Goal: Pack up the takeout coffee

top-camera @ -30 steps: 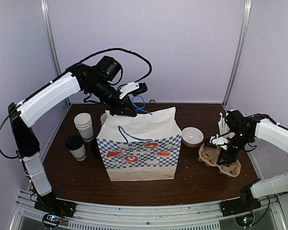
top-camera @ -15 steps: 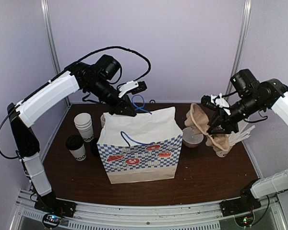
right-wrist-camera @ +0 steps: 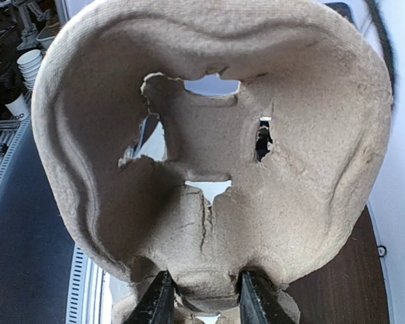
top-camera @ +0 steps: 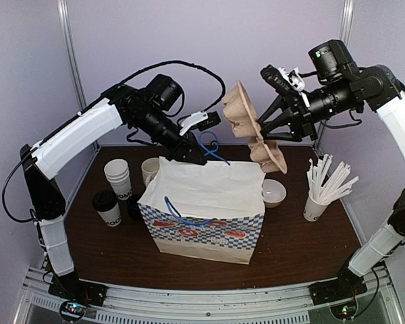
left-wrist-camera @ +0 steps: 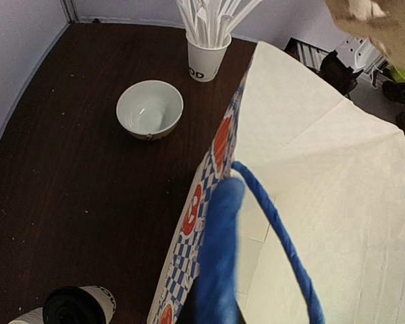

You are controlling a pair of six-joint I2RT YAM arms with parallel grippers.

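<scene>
The takeout coffee (top-camera: 107, 206), a white paper cup with a black lid, stands on the table left of the paper bag (top-camera: 206, 212); its lid shows in the left wrist view (left-wrist-camera: 73, 307). My left gripper (top-camera: 202, 147) is shut on the bag's blue rope handle (left-wrist-camera: 227, 223) and holds the far side of the bag up, so the mouth is open. My right gripper (right-wrist-camera: 206, 297) holds a brown pulp cup carrier (right-wrist-camera: 209, 148), which hangs tilted in the air above the bag's far right corner (top-camera: 253, 131).
A stack of white cups (top-camera: 118, 177) and a cream mug (top-camera: 150, 169) stand behind the coffee. A white bowl (top-camera: 273, 192) and a cup of white stirrers (top-camera: 320, 196) stand right of the bag. Purple walls close in the table.
My right gripper lifted the carrier off the table at the right and carried it up and left to above the bag. My left gripper kept hold of the handle and the bag stayed open.
</scene>
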